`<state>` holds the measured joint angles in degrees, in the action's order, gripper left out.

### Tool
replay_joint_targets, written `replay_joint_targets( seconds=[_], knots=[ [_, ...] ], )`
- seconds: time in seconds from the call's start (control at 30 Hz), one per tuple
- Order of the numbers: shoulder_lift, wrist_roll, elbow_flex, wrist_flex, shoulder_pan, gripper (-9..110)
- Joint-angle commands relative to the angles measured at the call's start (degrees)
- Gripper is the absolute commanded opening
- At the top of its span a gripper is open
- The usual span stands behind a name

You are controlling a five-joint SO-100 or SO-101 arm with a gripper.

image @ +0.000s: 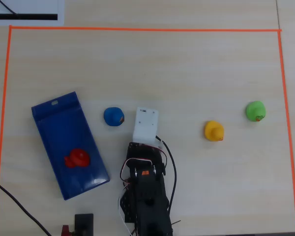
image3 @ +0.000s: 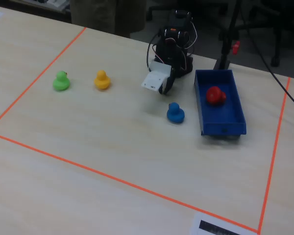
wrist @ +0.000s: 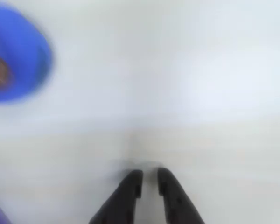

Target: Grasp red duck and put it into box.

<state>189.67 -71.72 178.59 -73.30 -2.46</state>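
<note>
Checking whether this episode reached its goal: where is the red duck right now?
The red duck lies inside the box, at the left of the overhead view, left of the blue duck and the arm.

Overhead view. Box (image: 59, 123): left part of table (image: 187, 69), set at a slant. Red duck (image: 77, 158): inside box, toward its lower end. Blue duck (image: 113, 116): just right of box, on table. Arm (image: 145, 196): bottom centre, its white block just right of blue duck. Yellow duck (image: 214, 131): right of arm. Green duck (image: 255, 111): right of yellow duck, slightly higher.
</note>
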Motion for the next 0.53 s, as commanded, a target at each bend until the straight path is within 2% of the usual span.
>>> replay_joint_targets(
  seconds=[0.0, 0.07, 0.5],
  knots=[
    [0.09, 0.44, -0.35, -1.67, 3.60, 0],
    [0.09, 0.26, -0.35, -1.67, 5.19, 3],
    [0.09, 0.35, -0.35, -1.67, 5.54, 3]
  ],
)
